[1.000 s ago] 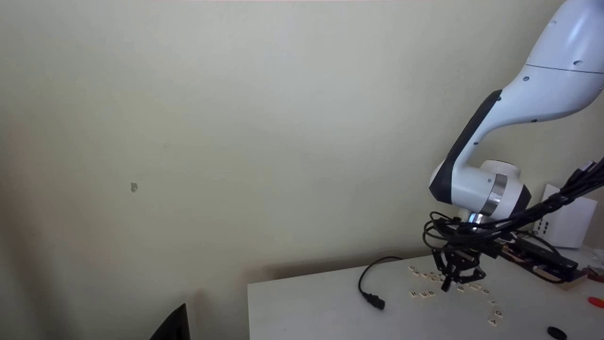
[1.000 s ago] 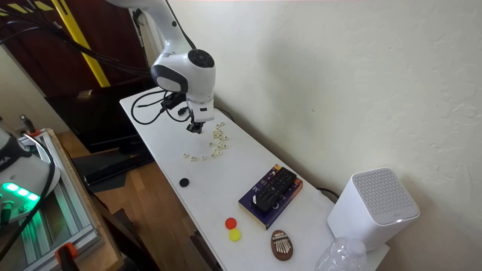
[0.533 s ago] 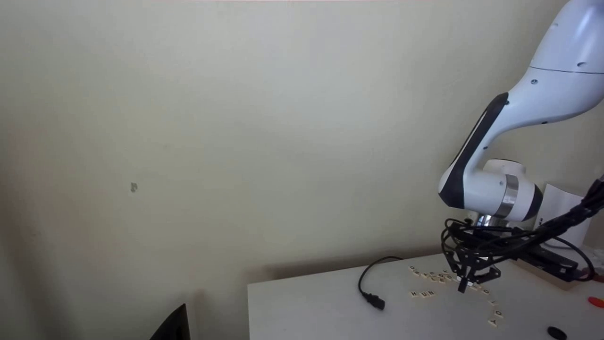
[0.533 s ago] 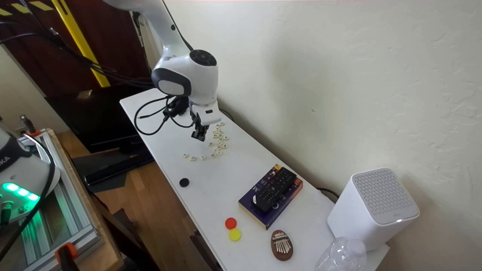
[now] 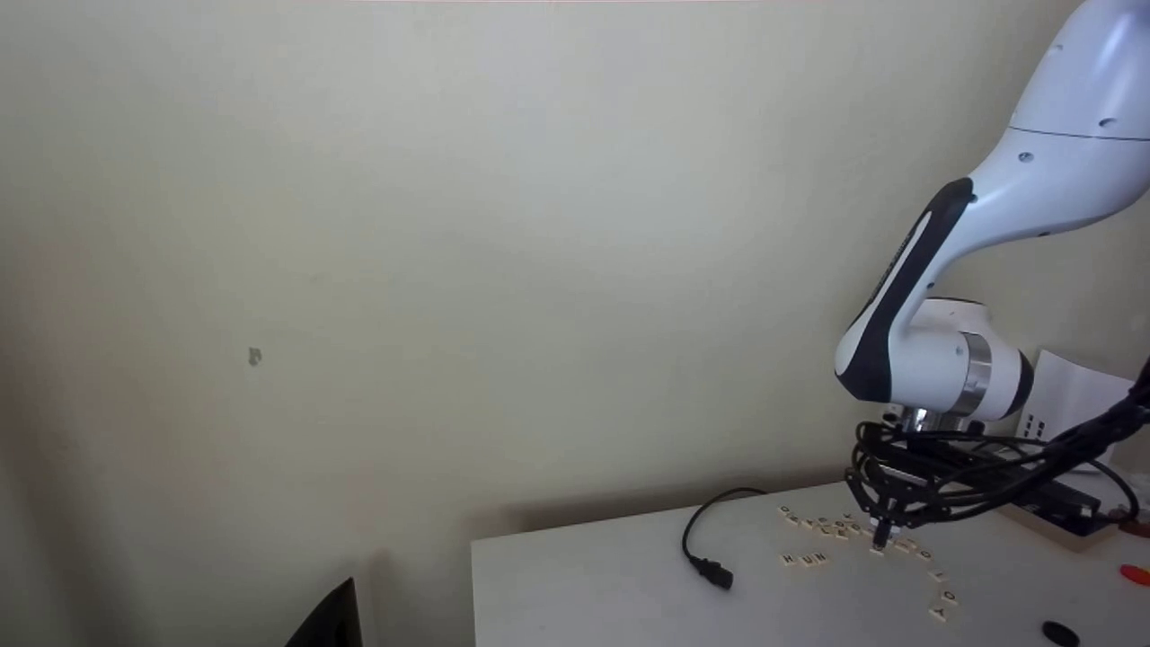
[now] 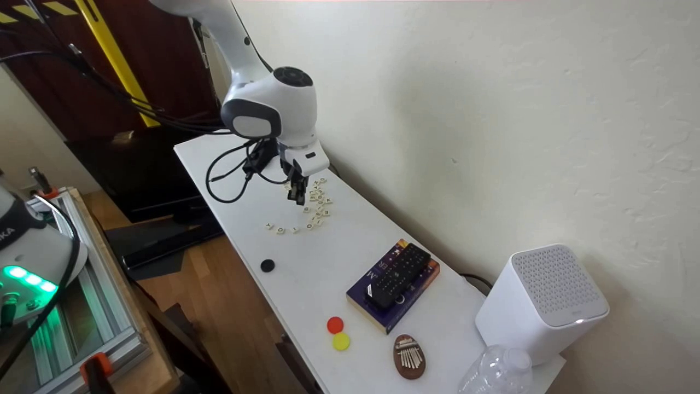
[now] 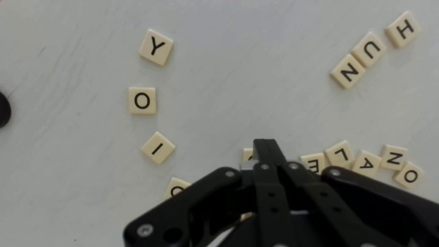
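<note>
Hand [image 7: 269, 148] pointing down above the tabletop [image 6: 306, 262], fingers drawn fully together, nothing seen between them. Nearest to it: a half-hidden tile [image 7: 247, 154], peeking out beside the fingertips in the wrist view. Its letter mostly covered; cannot tell whether the fingers touch it.

Taking the half-hidden tile as landmark, wrist view: I tile [image 7: 158, 147] left of it; O tile [image 7: 142, 100] and Y tile [image 7: 156, 47] up and left of it; a second O tile [image 7: 173, 185], partly covered, down and left. To its right, a crooked run of tiles [image 7: 366, 164]: E, L, A, N, O. Well up and right of it, a HUN trio [image 7: 369, 49], U and N looking to touch, H just apart.

In an exterior view, black disc [image 6: 267, 265] down and left of the half-hidden tile. Down and right of it, well apart: purple book [image 6: 378, 269] carrying a black remote [image 6: 398, 276], red disc [image 6: 335, 324], yellow disc [image 6: 341, 341], oval thumb piano [image 6: 409, 357], white box [image 6: 519, 323] with perforated top, clear bottle [image 6: 497, 372]. In an exterior view, a corded black plug [image 5: 714, 573] lies left of that tile.
</note>
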You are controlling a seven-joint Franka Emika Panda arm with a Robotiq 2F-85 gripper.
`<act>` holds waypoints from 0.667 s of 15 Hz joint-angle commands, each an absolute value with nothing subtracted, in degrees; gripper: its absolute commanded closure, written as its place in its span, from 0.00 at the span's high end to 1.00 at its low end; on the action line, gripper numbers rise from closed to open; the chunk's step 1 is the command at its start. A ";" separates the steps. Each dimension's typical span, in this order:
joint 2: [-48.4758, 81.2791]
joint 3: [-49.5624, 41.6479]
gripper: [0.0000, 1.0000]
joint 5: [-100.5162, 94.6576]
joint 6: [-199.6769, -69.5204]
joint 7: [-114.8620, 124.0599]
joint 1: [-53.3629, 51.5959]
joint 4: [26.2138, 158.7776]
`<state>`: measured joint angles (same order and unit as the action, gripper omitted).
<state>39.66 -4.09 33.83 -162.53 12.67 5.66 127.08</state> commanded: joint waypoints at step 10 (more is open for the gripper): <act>41.16 -3.45 0.00 24.83 -165.34 12.73 7.41 126.11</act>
<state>40.12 -4.09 27.19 -164.03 12.67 6.17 126.92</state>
